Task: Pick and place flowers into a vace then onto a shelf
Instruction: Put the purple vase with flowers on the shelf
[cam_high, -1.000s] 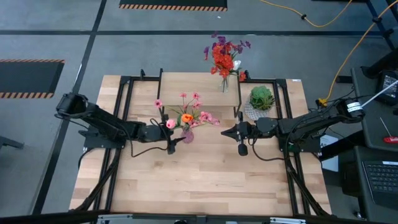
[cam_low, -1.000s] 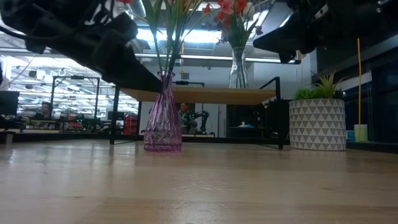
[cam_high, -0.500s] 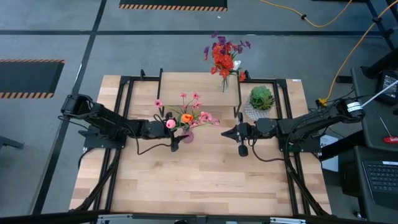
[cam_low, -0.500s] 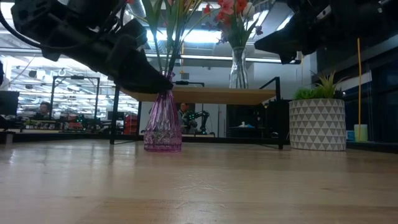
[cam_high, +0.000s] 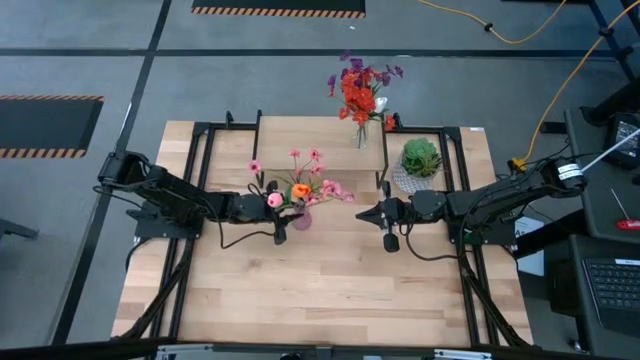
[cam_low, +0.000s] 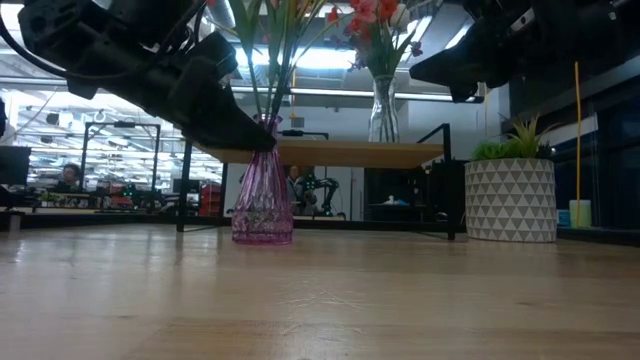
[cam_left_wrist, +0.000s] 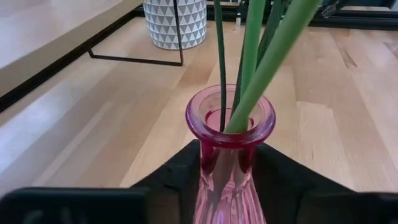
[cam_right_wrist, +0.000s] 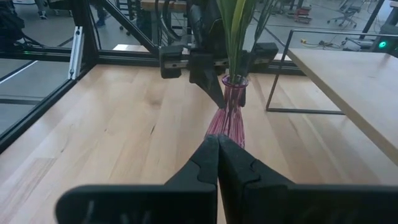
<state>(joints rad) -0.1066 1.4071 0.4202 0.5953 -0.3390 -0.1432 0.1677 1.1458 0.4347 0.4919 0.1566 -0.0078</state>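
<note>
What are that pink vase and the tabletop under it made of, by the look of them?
The pink vase looks like tinted glass, maybe clear plastic: ribbed, glossy, with stems visible through it. The table looks like pale wood: visible planks and grain, smooth satin finish.

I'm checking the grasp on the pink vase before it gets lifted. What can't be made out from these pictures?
- Left gripper fingertips: in the left wrist view the pink vase neck covers them, so contact is unclear.
- Flowers: blooms are cut off by the top edge of the low view.
- Vase base: in the left wrist view the bottom edge cuts it off.
- Right gripper: its shut fingers cover the vase foot in the right wrist view.
</note>
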